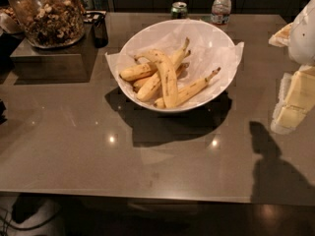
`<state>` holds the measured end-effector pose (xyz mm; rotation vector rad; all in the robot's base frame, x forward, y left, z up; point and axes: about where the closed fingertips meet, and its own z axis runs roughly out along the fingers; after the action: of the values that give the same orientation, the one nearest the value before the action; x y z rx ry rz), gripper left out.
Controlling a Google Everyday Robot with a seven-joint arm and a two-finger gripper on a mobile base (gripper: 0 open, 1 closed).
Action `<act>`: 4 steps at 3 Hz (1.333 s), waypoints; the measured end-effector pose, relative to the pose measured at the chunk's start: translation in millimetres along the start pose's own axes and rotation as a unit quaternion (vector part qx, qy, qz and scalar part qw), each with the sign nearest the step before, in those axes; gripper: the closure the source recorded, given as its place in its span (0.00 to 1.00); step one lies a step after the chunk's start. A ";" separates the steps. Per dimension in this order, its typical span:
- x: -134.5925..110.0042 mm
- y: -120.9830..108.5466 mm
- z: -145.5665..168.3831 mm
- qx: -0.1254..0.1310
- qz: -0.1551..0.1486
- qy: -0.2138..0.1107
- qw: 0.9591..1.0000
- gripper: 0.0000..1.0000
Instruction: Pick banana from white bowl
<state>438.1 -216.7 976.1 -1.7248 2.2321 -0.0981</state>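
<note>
The white bowl [224,88] stands tilted on the table's far middle, lined with white paper whose corners stick out past the rim. Several yellow bananas lie in it. The banana [166,78], thick, curved and brown-specked with a dark line along it, lies on top of the slimmer ones, running from upper left to the bowl's front. My gripper [294,102], pale cream, shows at the right edge, to the right of the bowl and apart from it. A white arm part [304,33] is above it.
A glass jar of nuts [47,14] sits on a dark box [54,58] at the far left, with a black object [100,28] beside it. A green can [179,10] and a water bottle [221,6] stand behind the bowl. The table's front edge [147,194] is near.
</note>
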 end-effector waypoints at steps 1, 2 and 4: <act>-0.1 0.0 0.0 0.000 0.000 0.000 1.000 0.00; -18.2 -3.1 -4.8 0.008 -0.014 -0.025 1.000 0.00; -82.8 -29.6 -21.2 0.021 0.008 -0.140 0.990 0.00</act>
<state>477.9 -148.6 1020.6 -1.5883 2.0236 0.0955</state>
